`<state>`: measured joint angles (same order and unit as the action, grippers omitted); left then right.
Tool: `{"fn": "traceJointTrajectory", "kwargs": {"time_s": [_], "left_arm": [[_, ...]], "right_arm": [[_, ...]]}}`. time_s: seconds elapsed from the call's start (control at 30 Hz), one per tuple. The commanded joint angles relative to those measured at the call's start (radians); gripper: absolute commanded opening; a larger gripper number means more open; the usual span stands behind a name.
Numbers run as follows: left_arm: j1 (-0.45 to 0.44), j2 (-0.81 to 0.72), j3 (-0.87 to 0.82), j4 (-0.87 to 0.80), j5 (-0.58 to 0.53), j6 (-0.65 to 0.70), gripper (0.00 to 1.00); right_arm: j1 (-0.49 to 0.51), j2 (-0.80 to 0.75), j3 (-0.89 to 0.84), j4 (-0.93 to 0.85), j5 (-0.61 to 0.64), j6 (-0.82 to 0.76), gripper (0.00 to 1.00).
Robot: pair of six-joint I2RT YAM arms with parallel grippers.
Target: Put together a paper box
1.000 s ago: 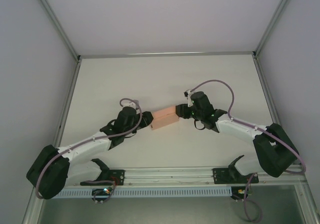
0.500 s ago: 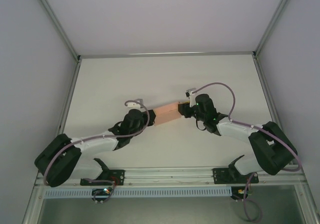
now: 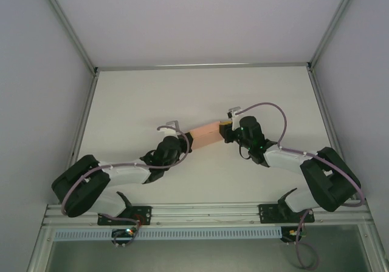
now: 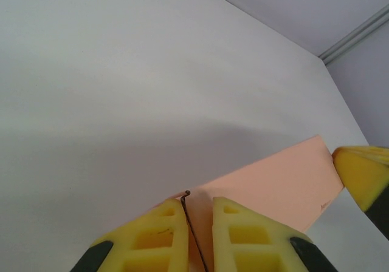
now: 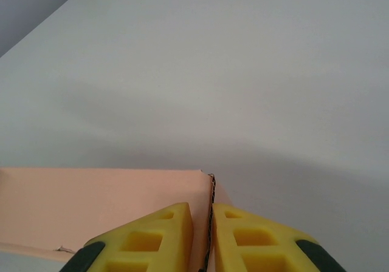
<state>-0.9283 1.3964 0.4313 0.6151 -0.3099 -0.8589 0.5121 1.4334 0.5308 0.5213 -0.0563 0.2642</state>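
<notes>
The paper box (image 3: 203,135) is a small salmon-pink rectangular box held just above the white table (image 3: 200,96) between my two arms. My left gripper (image 3: 187,142) pinches its left end. In the left wrist view the yellow fingers (image 4: 161,235) stand close together around a thin wall of the paper box (image 4: 273,184), the left gripper (image 4: 199,210) shut on it. My right gripper (image 3: 227,130) grips the right end. In the right wrist view the right gripper (image 5: 209,214) is shut on the corrugated edge of the paper box (image 5: 103,202).
The right gripper's yellow finger (image 4: 360,172) shows at the box's far end in the left wrist view. Metal frame rails (image 3: 203,66) border the table at the back and sides. Bare tabletop lies beyond the box.
Both grippers have closed onto the ends of the box. The left arm has reached farther forward and to the right, and the box has shifted a little toward the back right.
</notes>
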Motion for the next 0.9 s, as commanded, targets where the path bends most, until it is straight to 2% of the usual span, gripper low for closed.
{"fn": "traceJointTrajectory", "kwargs": {"time_s": [0.0,0.13,0.2,0.3,0.43,0.53,0.6,0.7,0.73,0.87], "left_arm": [[-0.049,0.022,-0.04,-0.519,0.123,0.081,0.2],[-0.037,0.0,0.091,-0.659,0.059,0.147,0.27],[-0.029,0.002,0.142,-0.666,0.061,0.188,0.29],[0.001,0.001,0.208,-0.676,0.09,0.219,0.41],[0.043,-0.025,0.283,-0.73,0.1,0.261,0.48],[0.081,-0.054,0.319,-0.738,0.124,0.28,0.56],[0.094,-0.075,0.331,-0.719,0.148,0.302,0.66],[0.106,-0.101,0.344,-0.702,0.163,0.337,0.88],[0.117,-0.104,0.347,-0.697,0.164,0.344,0.99],[0.166,-0.104,0.361,-0.692,0.18,0.33,1.0]], "right_arm": [[0.036,0.061,-0.038,-0.287,-0.096,0.0,0.21],[0.037,0.028,0.013,-0.362,-0.092,0.076,0.27],[0.039,0.005,0.028,-0.374,-0.099,0.089,0.28],[0.039,-0.015,0.072,-0.434,-0.077,0.102,0.33],[0.038,-0.008,0.153,-0.52,-0.043,0.116,0.36],[0.037,-0.002,0.204,-0.549,-0.015,0.131,0.45],[0.036,-0.005,0.24,-0.572,0.008,0.142,0.46],[0.032,-0.008,0.291,-0.584,0.009,0.148,0.53],[0.032,-0.009,0.309,-0.588,0.01,0.149,0.54],[0.024,-0.008,0.362,-0.601,0.004,0.137,0.55]]}}
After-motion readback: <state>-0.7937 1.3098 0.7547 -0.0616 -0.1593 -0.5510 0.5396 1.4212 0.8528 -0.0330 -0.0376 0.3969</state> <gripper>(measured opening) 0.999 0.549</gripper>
